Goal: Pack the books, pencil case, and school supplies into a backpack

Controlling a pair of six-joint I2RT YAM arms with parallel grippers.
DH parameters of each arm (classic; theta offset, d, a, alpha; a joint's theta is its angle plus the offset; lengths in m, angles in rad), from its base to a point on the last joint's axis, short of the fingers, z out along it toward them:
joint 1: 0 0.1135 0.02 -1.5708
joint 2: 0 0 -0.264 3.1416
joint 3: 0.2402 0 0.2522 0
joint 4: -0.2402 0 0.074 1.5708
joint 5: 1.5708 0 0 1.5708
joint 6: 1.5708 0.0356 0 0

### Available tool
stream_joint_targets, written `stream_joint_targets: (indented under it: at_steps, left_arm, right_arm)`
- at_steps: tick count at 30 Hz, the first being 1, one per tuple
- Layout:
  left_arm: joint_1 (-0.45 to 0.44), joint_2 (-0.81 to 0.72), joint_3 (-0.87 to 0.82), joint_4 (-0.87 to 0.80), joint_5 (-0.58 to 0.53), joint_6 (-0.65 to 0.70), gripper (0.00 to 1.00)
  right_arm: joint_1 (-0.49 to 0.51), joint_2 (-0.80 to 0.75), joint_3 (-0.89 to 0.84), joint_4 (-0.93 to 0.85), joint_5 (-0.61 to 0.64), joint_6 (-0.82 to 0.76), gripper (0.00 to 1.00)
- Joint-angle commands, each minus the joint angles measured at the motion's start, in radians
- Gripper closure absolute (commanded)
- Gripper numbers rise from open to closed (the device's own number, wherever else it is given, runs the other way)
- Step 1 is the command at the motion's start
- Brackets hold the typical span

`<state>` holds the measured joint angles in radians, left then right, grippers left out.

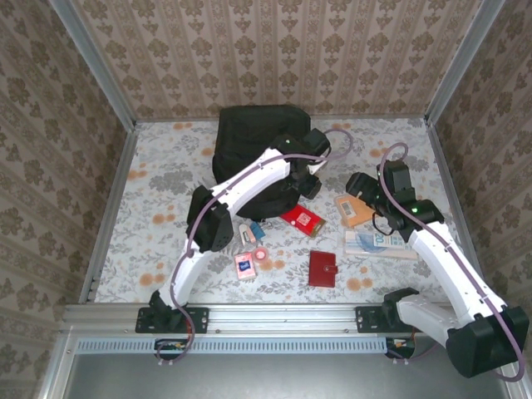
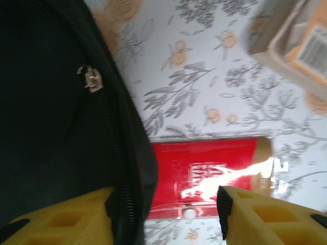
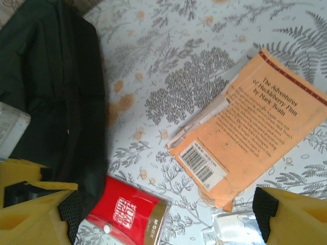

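Closest to the arm bases lie small supplies: a pink card [image 1: 245, 264] and a pink tape roll [image 1: 260, 253], with a dark red wallet [image 1: 322, 268] to their right. Further in, a pale flat book [image 1: 381, 243] rests right of centre. Just beyond it is the orange paperback [image 3: 255, 132], back cover up with the barcode showing. In the right wrist view its long axis runs diagonally from lower left to upper right, barcode end toward the red case [image 1: 302, 218]. Some pages along its left edge look splayed.

The right end effector [image 3: 168, 206] hovers over this book with jaws spread wide, holding nothing. The left end effector [image 2: 163, 219] sits at the backpack's near-right edge, jaws partly apart. The zipped lip lies between its fingers, against the left one, apparently unclamped. That lip overlaps the red case's end.

The step in hand looks like opening the bag. The left jaws should centre on the fabric lip alone, clear of the case, close firmly and lift to spread the mouth toward the books. The right arm should take the paperback across its short width.

Farthest, the backpack [image 1: 249, 133] lies flat at the far middle of the desk [image 1: 166, 191], its long axis running far to near. Its zip line descends from the zip pull [image 2: 92, 79] toward the fingers. I cannot tell which end is its top.
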<state>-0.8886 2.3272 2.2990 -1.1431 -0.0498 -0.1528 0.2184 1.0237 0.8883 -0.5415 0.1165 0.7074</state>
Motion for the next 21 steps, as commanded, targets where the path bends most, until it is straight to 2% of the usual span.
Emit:
stream_joint_targets:
  at_steps: [1, 3, 6, 13, 21]
  left_arm:
    - [-0.003, -0.030, -0.038, -0.013, -0.096, 0.059, 0.47]
    - [-0.007, -0.033, -0.072, 0.002, -0.122, 0.062, 0.48]
    - [-0.012, -0.041, -0.114, 0.015, -0.120, 0.067, 0.57]
    - [-0.023, -0.153, -0.292, 0.089, -0.093, 0.061, 0.99]
    - [-0.047, -0.367, -0.584, 0.217, 0.005, 0.024, 1.00]
  right_arm:
    - [-0.004, 0.006, -0.027, 0.012, -0.042, 0.007, 0.11]
    - [-0.004, 0.008, -0.031, 0.035, -0.051, 0.007, 0.12]
    - [-0.004, 0.011, -0.031, 0.046, -0.070, 0.006, 0.12]
    - [-0.004, 0.052, -0.030, 0.073, -0.136, 0.007, 0.13]
    - [-0.004, 0.222, -0.014, 0.178, -0.347, 0.125, 0.13]
